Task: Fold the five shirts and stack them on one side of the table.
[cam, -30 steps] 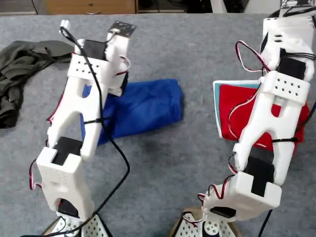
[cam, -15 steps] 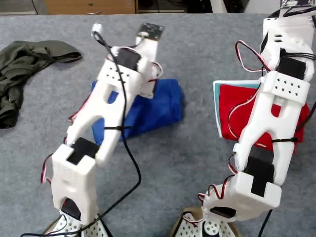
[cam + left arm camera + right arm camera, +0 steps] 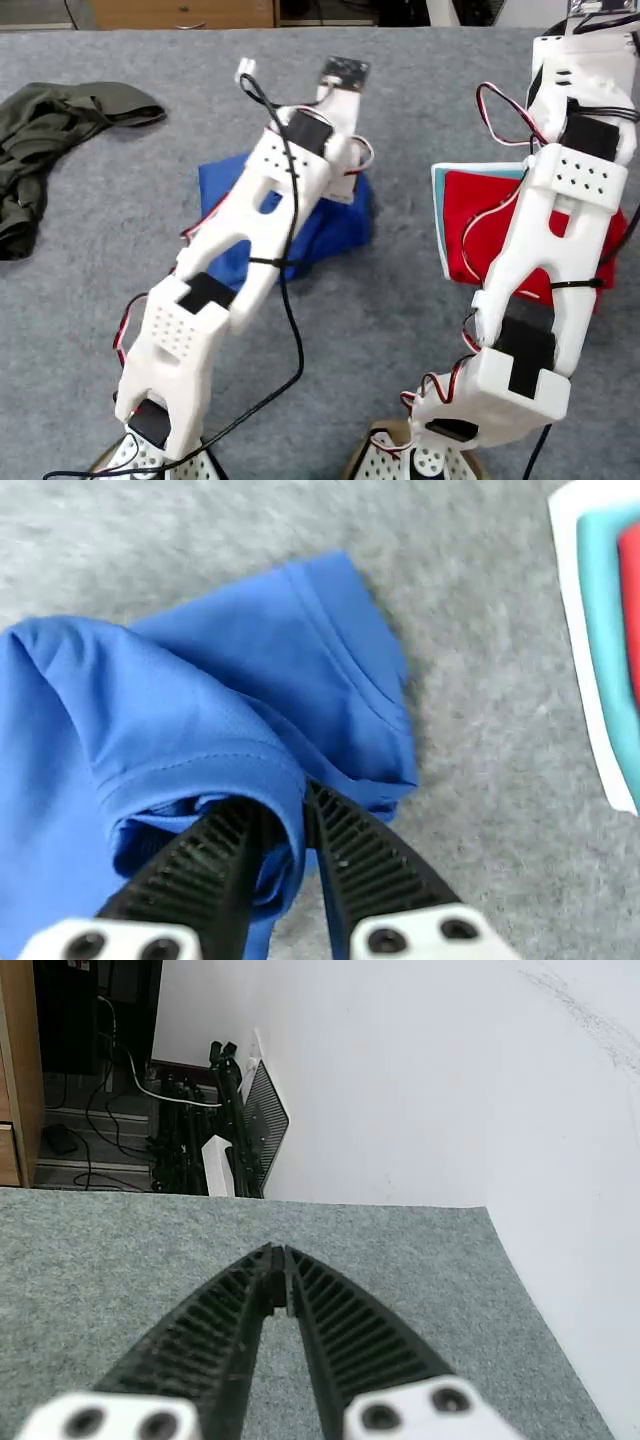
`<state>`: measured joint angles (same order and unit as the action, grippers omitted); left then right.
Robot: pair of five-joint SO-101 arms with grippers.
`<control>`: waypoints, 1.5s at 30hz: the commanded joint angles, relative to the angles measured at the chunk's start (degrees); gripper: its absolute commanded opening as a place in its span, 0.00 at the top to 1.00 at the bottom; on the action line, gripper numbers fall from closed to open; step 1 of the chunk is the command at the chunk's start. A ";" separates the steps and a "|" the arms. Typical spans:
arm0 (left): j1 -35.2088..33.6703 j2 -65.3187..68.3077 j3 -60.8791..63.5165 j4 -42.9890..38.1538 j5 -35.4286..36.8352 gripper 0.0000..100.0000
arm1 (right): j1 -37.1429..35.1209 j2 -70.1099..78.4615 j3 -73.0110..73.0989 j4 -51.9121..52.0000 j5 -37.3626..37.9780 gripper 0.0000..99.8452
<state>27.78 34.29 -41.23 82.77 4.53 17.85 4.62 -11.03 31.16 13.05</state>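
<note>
A blue shirt (image 3: 335, 228) lies half-folded at the middle of the grey table, partly under the left arm (image 3: 270, 190). My left gripper (image 3: 303, 792) is shut on a folded edge of the blue shirt (image 3: 200, 700), just left of the stack. That stack of folded shirts (image 3: 468, 222), red on top of teal and white, lies on the right under the right arm (image 3: 565, 180). A crumpled olive-green shirt (image 3: 45, 130) is at the far left. My right gripper (image 3: 278, 1258) is shut on nothing, held over the table's far right corner.
The stack's white and teal edge (image 3: 600, 630) lies close to the blue shirt. The table's far edge (image 3: 300, 1203) meets a white wall, with cables and gear on the floor beyond. Bare grey felt (image 3: 380, 330) spreads along the front between the arm bases.
The left arm has swung right, carrying the blue shirt's left end with it in a fold; the shirt's right edge has stayed in place. The right arm has not moved.
</note>
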 commanded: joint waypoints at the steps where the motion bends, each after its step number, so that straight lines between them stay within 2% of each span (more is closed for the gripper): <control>1: 1.23 0.22 -2.99 -1.14 0.44 0.98 | 0.84 -0.31 -2.86 0.18 0.53 0.99; 7: 1.58 0.66 -2.99 -1.23 0.44 0.98 | 0.84 -0.22 -2.86 0.18 0.53 0.99; 18: 3.96 1.19 -2.46 -6.07 0.44 0.98 | 0.92 -0.22 -2.86 0.18 0.53 0.99; 45: 6.24 2.59 -2.64 -7.82 0.44 0.98 | 0.84 -0.22 -2.86 0.18 0.53 0.99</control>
<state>33.67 36.66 -41.32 76.35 4.70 17.85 4.62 -11.03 31.16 13.05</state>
